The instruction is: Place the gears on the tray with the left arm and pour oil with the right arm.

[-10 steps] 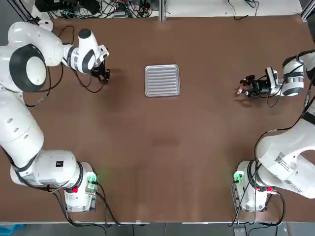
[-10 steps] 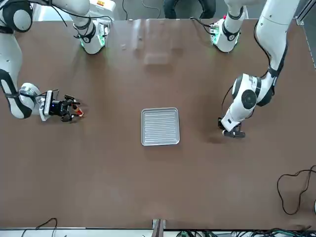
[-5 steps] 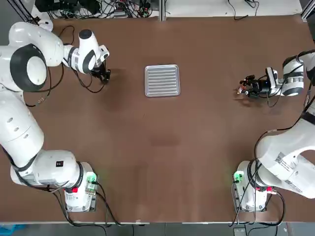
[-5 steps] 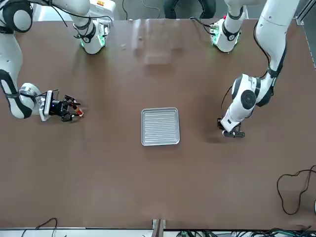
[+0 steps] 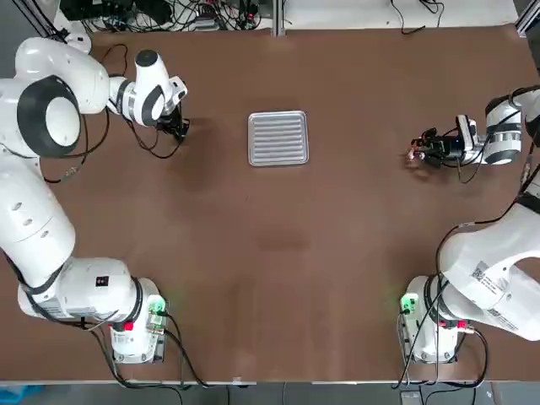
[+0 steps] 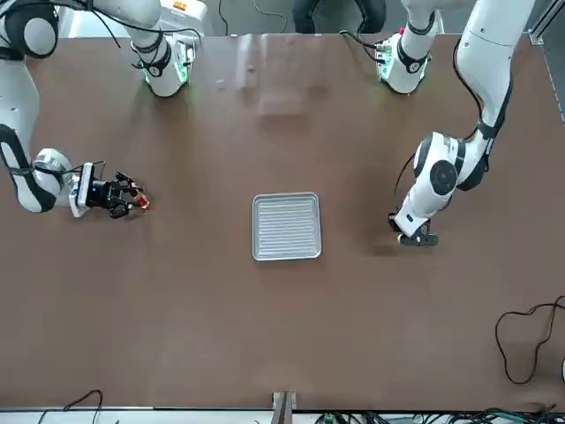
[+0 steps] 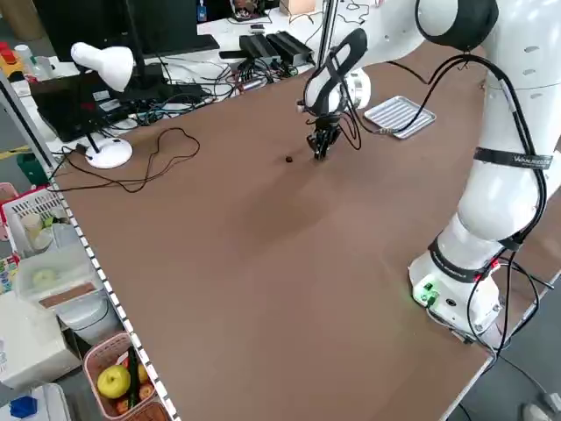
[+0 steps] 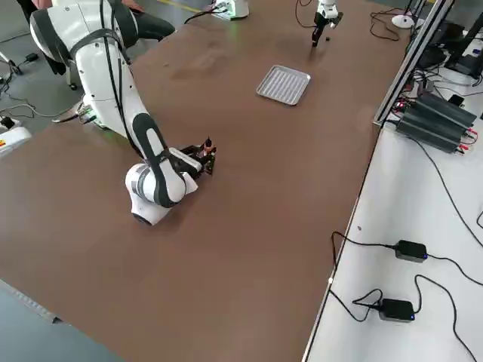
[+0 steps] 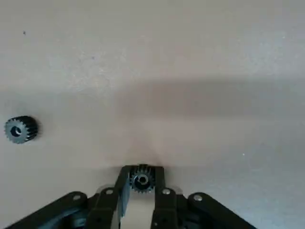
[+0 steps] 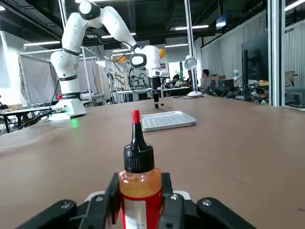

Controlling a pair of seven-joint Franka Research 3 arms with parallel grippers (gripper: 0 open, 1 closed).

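left gripper (image 9: 143, 176), low over counter (image 5: 270, 287), pinching one gear (image 9: 142, 181), tray (image 5: 278, 139) off to its right, looks the nearer arm for placing; other gear (image 9: 21, 130) opposite side from tray; right gripper (image 10: 141, 193), beyond tray, clasping oil (image 10: 139, 183) upright.

In the right wrist view, strip lights (image 10: 201, 26) are glowing beneath a dark ceiling (image 10: 157, 16), pale curtains (image 10: 228, 55) are hanging along one side, and in the left side view a monitor (image 7: 83, 31) is standing on a white bench (image 7: 230, 33)
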